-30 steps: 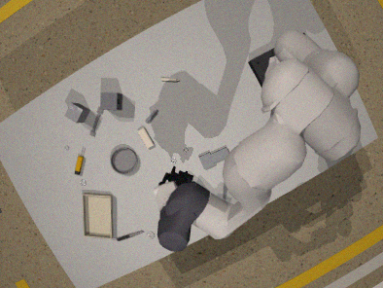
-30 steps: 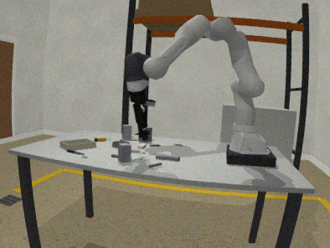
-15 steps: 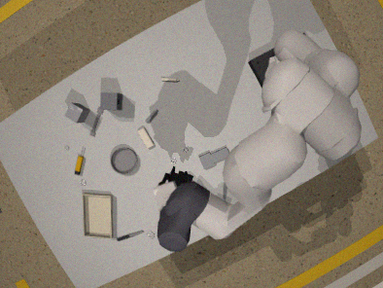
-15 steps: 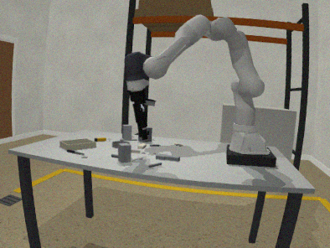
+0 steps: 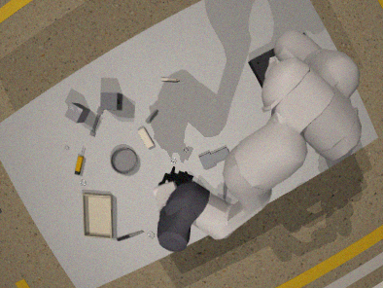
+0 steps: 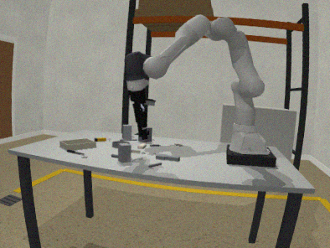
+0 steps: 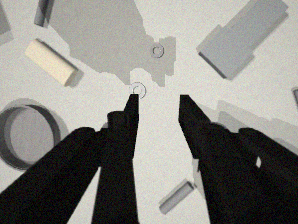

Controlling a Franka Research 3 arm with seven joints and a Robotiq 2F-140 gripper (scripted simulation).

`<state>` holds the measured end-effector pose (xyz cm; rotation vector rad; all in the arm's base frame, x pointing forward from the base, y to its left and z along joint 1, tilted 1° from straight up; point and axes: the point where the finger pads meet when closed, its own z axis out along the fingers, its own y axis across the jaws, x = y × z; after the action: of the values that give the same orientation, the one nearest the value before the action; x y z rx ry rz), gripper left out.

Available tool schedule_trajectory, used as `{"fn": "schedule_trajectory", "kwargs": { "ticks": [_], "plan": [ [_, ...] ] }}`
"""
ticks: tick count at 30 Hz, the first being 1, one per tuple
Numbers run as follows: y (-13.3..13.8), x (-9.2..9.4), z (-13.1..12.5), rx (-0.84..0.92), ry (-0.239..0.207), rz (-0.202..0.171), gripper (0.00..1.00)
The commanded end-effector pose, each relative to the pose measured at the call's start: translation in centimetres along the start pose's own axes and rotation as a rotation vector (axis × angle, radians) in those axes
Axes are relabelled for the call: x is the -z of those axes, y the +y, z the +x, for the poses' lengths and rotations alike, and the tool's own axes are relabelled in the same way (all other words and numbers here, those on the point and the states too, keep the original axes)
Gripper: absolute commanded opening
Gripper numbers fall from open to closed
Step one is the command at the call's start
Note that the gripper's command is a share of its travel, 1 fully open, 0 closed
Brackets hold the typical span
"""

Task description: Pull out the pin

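Note:
A grey block (image 5: pixel 110 99) stands at the far left of the table with a dark pin in its side; in the exterior view it shows as a dark shape (image 6: pixel 147 134) behind the fingers. A second grey block (image 5: pixel 77 113) (image 6: pixel 126 131) stands next to it. My gripper (image 5: pixel 172 176) (image 6: pixel 142 125) (image 7: pixel 158 107) hangs over the middle of the table, far from both blocks. Its fingers stand a little apart with only bare table between them. A small ring (image 7: pixel 137 90) lies just past the left fingertip.
A flat grey block (image 5: pixel 214 157) (image 7: pixel 240 40) lies to the right of the gripper. A cream peg (image 5: pixel 146 137) (image 7: pixel 50 62), a round cup (image 5: pixel 124 161) (image 6: pixel 124 152) (image 7: pixel 30 132), a tray (image 5: pixel 97 214) (image 6: pixel 77 143), an orange tool (image 5: pixel 79 162) and small pegs (image 7: pixel 176 196) lie around.

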<state>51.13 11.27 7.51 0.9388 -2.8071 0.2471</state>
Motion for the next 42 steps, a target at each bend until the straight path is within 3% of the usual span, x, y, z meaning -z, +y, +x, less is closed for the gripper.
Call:
{"fn": "schedule_trajectory", "kwargs": {
  "ticks": [1, 20, 42],
  "plan": [
    [-0.1, 0.1, 0.0, -0.009, -0.001, -0.002, 0.33],
    [-0.1, 0.1, 0.0, -0.009, -0.002, -0.002, 0.33],
    [0.2, 0.7, -1.0, -0.016, -0.045, -0.012, 0.33]
  ]
}}
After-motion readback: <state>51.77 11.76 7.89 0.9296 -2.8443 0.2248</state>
